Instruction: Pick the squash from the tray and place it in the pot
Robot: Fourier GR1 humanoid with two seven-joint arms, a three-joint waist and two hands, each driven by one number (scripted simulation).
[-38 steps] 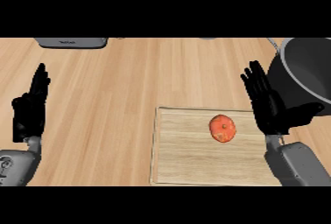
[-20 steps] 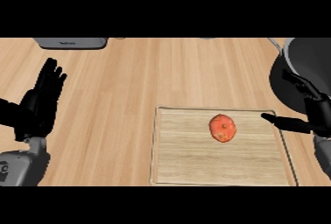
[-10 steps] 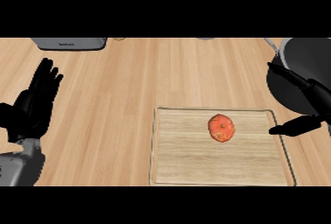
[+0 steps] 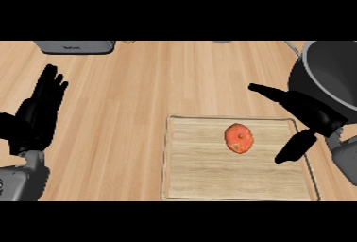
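1. The squash [image 4: 238,138], orange and oval, lay on the tray [image 4: 202,182] in its upper middle part, long axis running roughly from 12 to 6 o'clock; nothing touched it.
2. The tray, a pale wooden board with a thin raised rim, sat on the wooden counter [image 4: 153,90] toward 5 o'clock of the view's centre; the rest of its surface held no other object.
3. The pot [image 4: 333,71], dark grey and round, stood at 2 o'clock of the squash, cut off by the view's right edge; its lower-left wall was partly covered by the right hand.
4. The right hand [image 4: 311,109] was at 3 o'clock of the squash, open; its fingers were spread, the upper ones extended toward 10 o'clock above the tray's far right corner, the thumb pointing down toward 7 o'clock over the tray's right side; it was near the squash but apart from it.
5. The left hand [image 4: 36,116] rested at 9 o'clock by the view's left edge, well apart from the tray; its fingers were straight, close together and pointing toward 12 o'clock; it held nothing.
6. A grey appliance [image 4: 74,46] lay at 11 o'clock along the counter's far edge, only partly visible.
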